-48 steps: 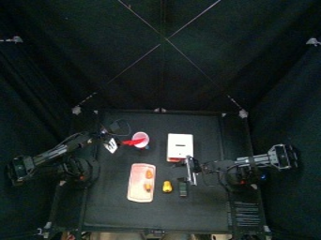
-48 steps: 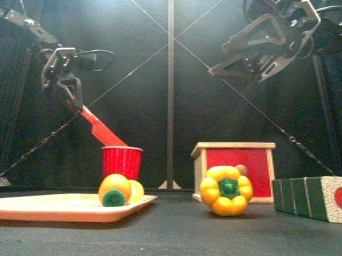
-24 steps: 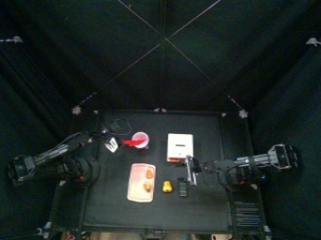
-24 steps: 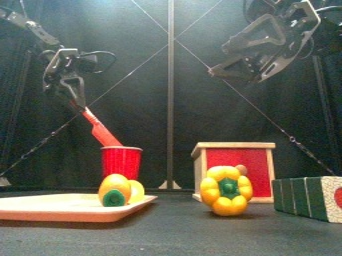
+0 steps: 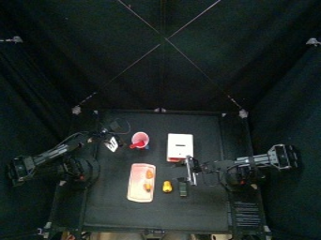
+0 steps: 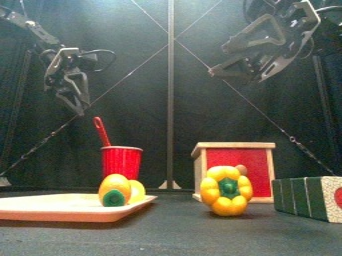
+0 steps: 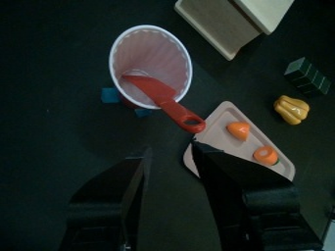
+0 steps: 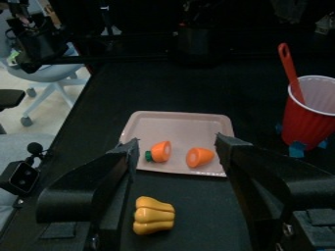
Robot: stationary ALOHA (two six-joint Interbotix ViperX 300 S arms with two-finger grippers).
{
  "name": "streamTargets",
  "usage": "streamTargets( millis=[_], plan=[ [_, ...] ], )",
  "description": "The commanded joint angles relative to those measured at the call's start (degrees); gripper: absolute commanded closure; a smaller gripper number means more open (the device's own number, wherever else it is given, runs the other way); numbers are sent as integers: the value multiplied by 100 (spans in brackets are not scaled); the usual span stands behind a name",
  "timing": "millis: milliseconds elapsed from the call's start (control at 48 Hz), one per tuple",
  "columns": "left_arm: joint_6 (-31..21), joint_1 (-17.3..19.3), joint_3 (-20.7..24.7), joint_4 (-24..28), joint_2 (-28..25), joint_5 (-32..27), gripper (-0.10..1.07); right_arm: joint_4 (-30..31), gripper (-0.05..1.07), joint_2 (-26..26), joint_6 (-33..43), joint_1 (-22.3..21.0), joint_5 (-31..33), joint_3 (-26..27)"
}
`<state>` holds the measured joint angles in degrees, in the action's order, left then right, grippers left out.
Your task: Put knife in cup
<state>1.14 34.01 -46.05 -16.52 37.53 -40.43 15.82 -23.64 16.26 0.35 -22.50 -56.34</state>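
The red knife [image 6: 100, 130] stands in the small red-pink cup [image 6: 122, 161], its handle leaning out over the rim. In the left wrist view the knife [image 7: 160, 96] lies across the whitish inside of the cup [image 7: 151, 64]. My left gripper [image 6: 67, 85] hangs above and left of the cup, open and apart from the knife. In its own view the left gripper [image 7: 173, 181] has nothing between its jaws. My right gripper [image 6: 254, 50] hangs high at the right, open and empty; its view shows the cup [image 8: 309, 108] with the knife [image 8: 288, 64].
A pale pink tray [image 5: 142, 182] with orange chunks [image 8: 159, 151] lies in front of the cup. A cream box [image 5: 181, 144] stands right of the cup. A yellow pepper [image 6: 226, 190] and a green block [image 6: 314, 197] sit near the front edge.
My left gripper has opened and let go of the knife. The knife has dropped deeper into the cup and now stands steeper. The right arm has not moved.
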Motion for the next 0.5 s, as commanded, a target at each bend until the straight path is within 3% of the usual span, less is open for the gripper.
streamTargets(
  millis=[0,479],
  plan=[
    [9,18,88,-18,70,70,21,-9,8,-44,0,-9,-62,79],
    [9,18,-9,0,141,105,21,-9,8,-53,0,-9,-62,70]
  ],
)
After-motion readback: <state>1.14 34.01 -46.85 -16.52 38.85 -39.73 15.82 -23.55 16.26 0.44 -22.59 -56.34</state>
